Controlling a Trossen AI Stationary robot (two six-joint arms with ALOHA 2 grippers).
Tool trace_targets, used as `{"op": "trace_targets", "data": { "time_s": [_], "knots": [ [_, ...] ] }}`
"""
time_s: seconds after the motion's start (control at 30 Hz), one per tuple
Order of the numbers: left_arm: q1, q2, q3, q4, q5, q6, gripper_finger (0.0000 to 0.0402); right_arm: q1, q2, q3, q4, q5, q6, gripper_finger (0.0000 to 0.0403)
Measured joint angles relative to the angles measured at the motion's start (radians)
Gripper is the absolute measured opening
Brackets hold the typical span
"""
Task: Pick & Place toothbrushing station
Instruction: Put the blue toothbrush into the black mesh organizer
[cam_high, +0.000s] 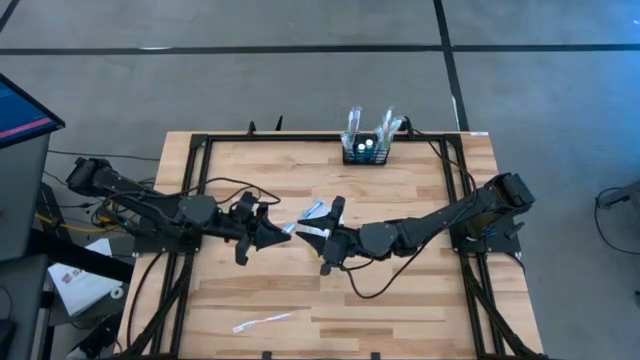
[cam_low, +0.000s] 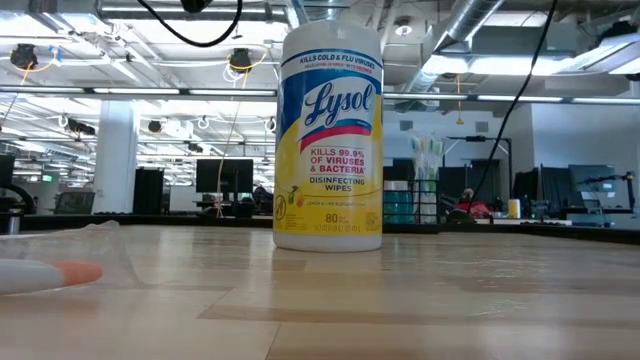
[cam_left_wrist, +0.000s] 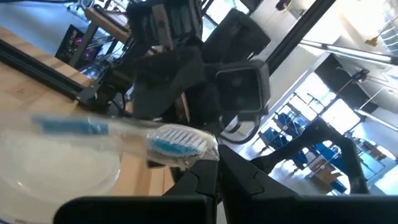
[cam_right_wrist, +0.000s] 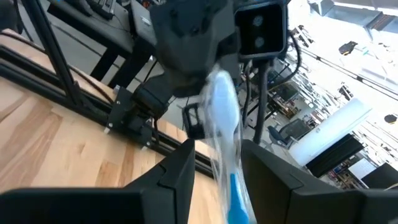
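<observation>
Mid-bench, both pincers at one wrapped toothbrush (cam_high: 312, 217), left pincer (cam_high: 283, 230) pressed together, right pincer (cam_high: 330, 235) nearer the toothbrushing station (cam_high: 365, 150) at the far edge.

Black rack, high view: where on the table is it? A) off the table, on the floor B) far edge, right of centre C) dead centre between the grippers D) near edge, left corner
B: the black rack stands at the table's far edge, right of centre, with wrapped brushes sticking up out of it, well clear of both grippers.

Wooden table (cam_high: 400, 300): rack (cam_high: 366, 151), wrapped toothbrush (cam_high: 262, 321)
</observation>
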Motion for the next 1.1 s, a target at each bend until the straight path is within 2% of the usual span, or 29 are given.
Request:
{"op": "trace_targets", "data": {
  "time_s": [0.53,0.63,0.77,1.1],
  "knots": [
    [0.001,0.023,0.000,0.009,-0.001,0.018,0.0000,-0.034,0.000,0.000,-0.001,0.000,0.042,0.0116],
    [0.009,0.037,0.000,0.004,0.000,0.018,0.0000,-0.034,0.000,0.000,-0.002,0.000,0.042,0.0086],
    [0.016,0.042,0.000,0.027,-0.001,0.018,0.0000,-0.028,0.001,-0.002,-0.023,0.000,0.031,0.0014],
    [0.025,0.043,0.000,0.051,-0.001,0.050,0.0001,-0.025,0.000,-0.001,-0.020,0.000,0.043,0.0004]
  ]
}}
